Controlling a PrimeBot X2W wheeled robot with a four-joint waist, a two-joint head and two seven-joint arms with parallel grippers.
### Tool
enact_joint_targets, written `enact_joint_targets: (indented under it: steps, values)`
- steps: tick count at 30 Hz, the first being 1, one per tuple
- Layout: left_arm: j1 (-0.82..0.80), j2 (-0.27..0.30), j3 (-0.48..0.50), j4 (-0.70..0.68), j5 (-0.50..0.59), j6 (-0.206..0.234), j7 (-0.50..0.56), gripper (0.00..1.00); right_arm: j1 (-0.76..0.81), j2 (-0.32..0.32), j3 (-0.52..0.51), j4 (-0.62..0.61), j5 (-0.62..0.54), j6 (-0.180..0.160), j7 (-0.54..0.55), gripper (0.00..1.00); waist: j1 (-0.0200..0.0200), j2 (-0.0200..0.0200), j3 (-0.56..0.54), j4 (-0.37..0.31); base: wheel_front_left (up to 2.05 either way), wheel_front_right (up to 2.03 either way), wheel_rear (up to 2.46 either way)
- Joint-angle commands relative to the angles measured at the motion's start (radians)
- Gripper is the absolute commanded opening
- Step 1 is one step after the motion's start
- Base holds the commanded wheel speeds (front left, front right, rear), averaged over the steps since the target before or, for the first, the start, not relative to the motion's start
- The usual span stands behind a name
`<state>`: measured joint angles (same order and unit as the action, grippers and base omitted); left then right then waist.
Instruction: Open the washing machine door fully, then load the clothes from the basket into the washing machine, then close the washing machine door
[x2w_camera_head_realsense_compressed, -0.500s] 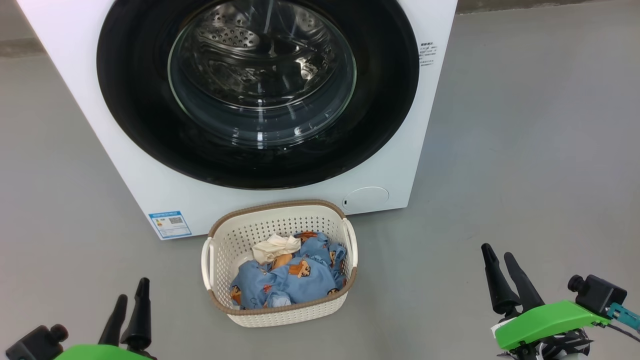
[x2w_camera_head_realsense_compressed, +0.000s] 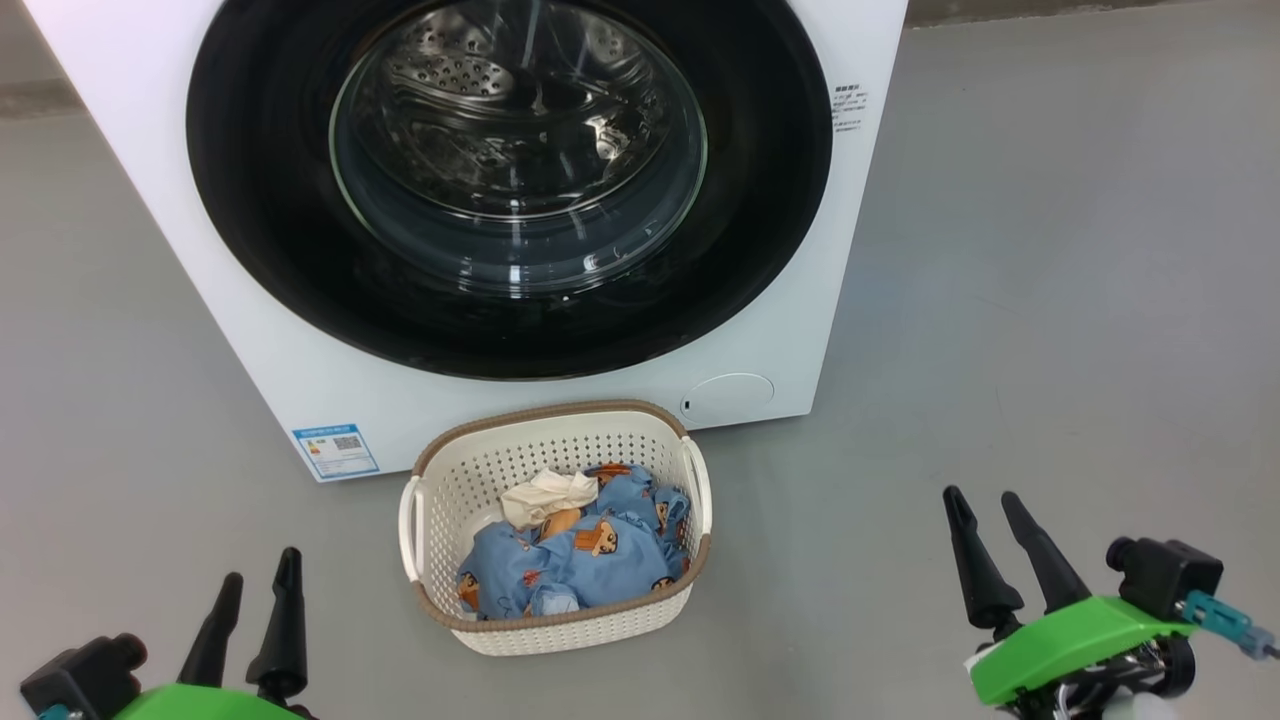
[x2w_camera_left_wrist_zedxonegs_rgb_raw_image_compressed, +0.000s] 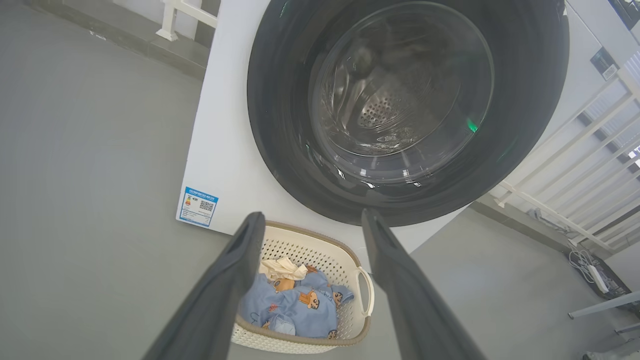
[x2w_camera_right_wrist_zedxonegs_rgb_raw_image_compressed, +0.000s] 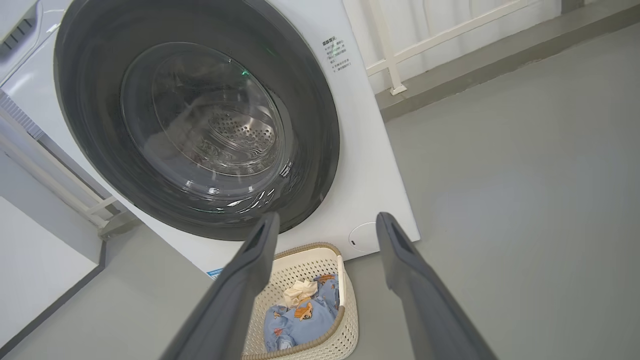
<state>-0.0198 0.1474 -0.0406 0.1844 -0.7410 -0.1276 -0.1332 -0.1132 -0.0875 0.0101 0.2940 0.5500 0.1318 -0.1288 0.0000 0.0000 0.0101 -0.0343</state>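
Note:
The white washing machine (x2w_camera_head_realsense_compressed: 780, 340) stands ahead on the floor. The washing machine door (x2w_camera_head_realsense_compressed: 260, 200), a glossy black rim around clear glass, lies shut against its front, and the steel drum shows through the glass. The cream basket (x2w_camera_head_realsense_compressed: 450, 480) sits on the floor just in front of the machine. In it lie the clothes (x2w_camera_head_realsense_compressed: 590, 560): light blue printed pieces and a cream cloth. My left gripper (x2w_camera_head_realsense_compressed: 262, 567) hovers open at the lower left, short of the basket. My right gripper (x2w_camera_head_realsense_compressed: 980, 495) is open at the lower right. In the wrist views, the left gripper (x2w_camera_left_wrist_zedxonegs_rgb_raw_image_compressed: 312, 216) and right gripper (x2w_camera_right_wrist_zedxonegs_rgb_raw_image_compressed: 328, 216) hold nothing.
Grey floor spreads around the machine and basket. A blue label (x2w_camera_head_realsense_compressed: 335, 452) and a round flap (x2w_camera_head_realsense_compressed: 728, 395) sit low on the machine front. A white railing (x2w_camera_left_wrist_zedxonegs_rgb_raw_image_compressed: 575, 165) runs beside the machine, with cables (x2w_camera_left_wrist_zedxonegs_rgb_raw_image_compressed: 595, 270) on the floor there. A second railing (x2w_camera_right_wrist_zedxonegs_rgb_raw_image_compressed: 400, 50) stands behind.
The whole picture has slid slightly left, so the camera moved. My right gripper has drifted a little left. Both grippers stay open, and door, basket and clothes are unmoved.

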Motion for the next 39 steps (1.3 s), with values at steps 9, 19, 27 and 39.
enact_joint_targets:
  steps: [9,19,27,39]
  values:
    - [-0.036,0.043,0.028,-0.039,0.138,-0.002,-0.038,1.00,-0.071,-0.012,0.033,-0.015,-0.153,-0.001,-0.043,1.00,0.0000,0.0000,0.004,-0.001,0.00,0.00,0.00]
    - [-0.043,0.065,0.018,-0.045,0.260,-0.003,-0.067,1.00,-0.088,-0.010,0.036,-0.003,-0.305,-0.001,-0.072,1.00,0.0000,0.0000,0.015,-0.002,0.00,0.00,0.00]
    - [-0.042,0.063,0.032,-0.050,0.335,-0.003,-0.088,1.00,-0.094,-0.005,0.028,-0.004,-0.394,-0.001,-0.092,1.00,0.0000,0.0000,0.012,-0.002,0.00,0.00,0.00]
    - [-0.046,0.066,0.060,-0.026,0.466,-0.003,-0.126,1.00,-0.108,0.009,-0.002,-0.001,-0.512,-0.001,-0.130,1.00,0.0000,0.0000,0.009,-0.001,0.00,0.00,0.00]
